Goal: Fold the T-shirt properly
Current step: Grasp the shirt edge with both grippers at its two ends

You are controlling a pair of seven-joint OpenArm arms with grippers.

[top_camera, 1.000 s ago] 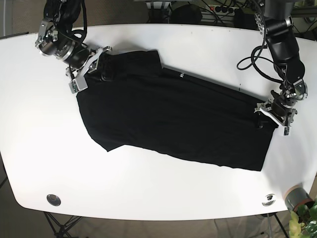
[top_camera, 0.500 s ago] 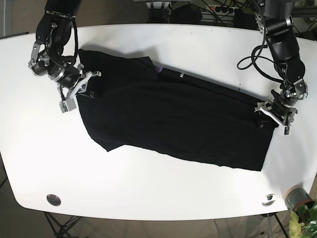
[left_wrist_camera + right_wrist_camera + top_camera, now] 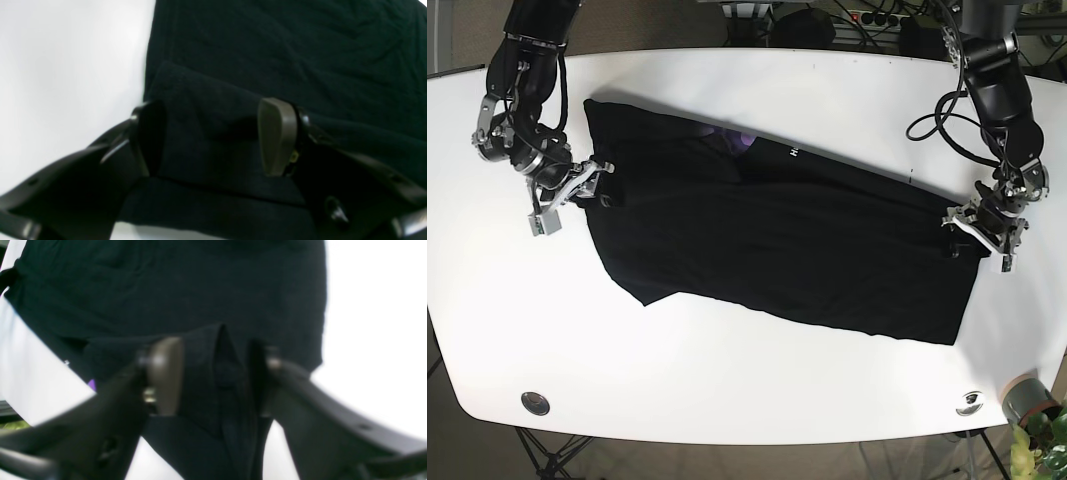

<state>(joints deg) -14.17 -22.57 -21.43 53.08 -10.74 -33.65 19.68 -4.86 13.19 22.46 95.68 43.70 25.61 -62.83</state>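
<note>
The left gripper (image 3: 213, 136) is part open around a fold of the black shirt (image 3: 777, 240); the right gripper (image 3: 213, 373) is opening around another fold; both blurry.

A wide white surface (image 3: 757, 390) with rounded corners fills most of the base view, evenly lit and faintly glossy. Two round metal fittings sit in it near the front edge, one at about 7 o'clock (image 3: 535, 403) and one at about 5 o'clock (image 3: 970, 402). Beyond the far edge, at 12 o'clock, lies dark floor with a power strip (image 3: 878, 17) and tangled cables. At the 5 o'clock corner a green plant (image 3: 1042, 450) stands beside a grey pot (image 3: 1025, 395). Black stand legs (image 3: 545, 453) show beneath the front edge.
</note>
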